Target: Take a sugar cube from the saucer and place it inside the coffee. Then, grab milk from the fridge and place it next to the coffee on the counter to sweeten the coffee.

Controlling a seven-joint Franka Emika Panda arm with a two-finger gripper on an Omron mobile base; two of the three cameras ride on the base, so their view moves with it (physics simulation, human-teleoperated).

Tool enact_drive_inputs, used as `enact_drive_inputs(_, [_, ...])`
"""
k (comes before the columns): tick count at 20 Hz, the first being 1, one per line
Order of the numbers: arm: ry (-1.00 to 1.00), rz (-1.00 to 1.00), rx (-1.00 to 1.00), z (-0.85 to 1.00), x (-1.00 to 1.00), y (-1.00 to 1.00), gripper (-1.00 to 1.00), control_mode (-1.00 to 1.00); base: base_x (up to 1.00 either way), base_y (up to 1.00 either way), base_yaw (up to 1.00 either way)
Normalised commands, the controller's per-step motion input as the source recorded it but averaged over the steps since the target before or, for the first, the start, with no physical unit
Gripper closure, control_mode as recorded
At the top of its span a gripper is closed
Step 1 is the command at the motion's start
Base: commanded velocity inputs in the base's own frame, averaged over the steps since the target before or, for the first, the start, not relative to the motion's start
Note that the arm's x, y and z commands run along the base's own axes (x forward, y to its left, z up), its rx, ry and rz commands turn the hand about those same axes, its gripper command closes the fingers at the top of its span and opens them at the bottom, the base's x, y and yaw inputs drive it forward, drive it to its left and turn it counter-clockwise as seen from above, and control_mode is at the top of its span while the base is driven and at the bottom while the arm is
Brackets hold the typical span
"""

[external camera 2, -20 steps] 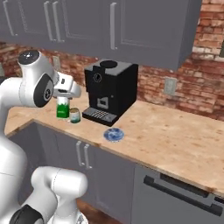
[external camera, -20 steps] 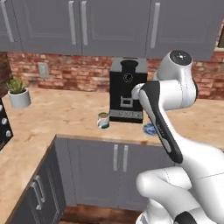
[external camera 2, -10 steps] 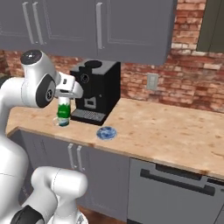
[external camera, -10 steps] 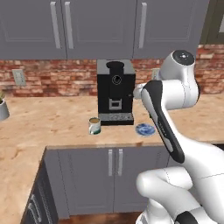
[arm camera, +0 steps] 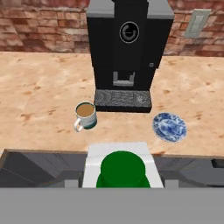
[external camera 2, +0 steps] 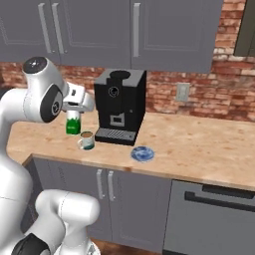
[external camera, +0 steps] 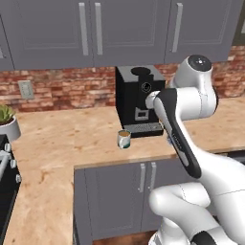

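Gripper (external camera 2: 73,110) closed on the milk (external camera 2: 73,122), which I hold short of the counter (external camera 2: 199,149), in front of the coffee machine (external camera 2: 119,107). My base has driven on since a second ago, and the coffee (external camera 2: 86,141) now sits near, just left of and below the milk, so I judge only the set-down remains. The mug holds brown liquid; the saucer (external camera 2: 143,154), to its right, looks bare.
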Motion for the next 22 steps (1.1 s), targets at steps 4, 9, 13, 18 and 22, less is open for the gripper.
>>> enact_drive_inputs(4, [-0.04, -0.16, -0.06, -0.21, 0.01, 0.07, 1.00, -1.00, 0.00, 0.08, -0.06])
enact_drive_inputs(9, [-0.05, -0.12, -0.01, -0.49, 0.07, 0.00, 1.00, -1.00, 0.00, 0.00, 0.00])
enact_drive_inputs(13, [-0.03, -0.02, 0.00, -0.50, 0.21, 0.00, 1.00, -1.00, 0.00, 0.00, 0.00])
enact_drive_inputs(18, [-0.08, 0.03, 0.00, -0.44, 0.40, 0.00, 1.00, -1.00, 0.00, 0.00, 0.00])
enact_drive_inputs(22, [-0.13, 0.12, 0.00, -0.30, 0.48, -0.06, 1.00, -1.00, 0.00, 0.00, 0.00])
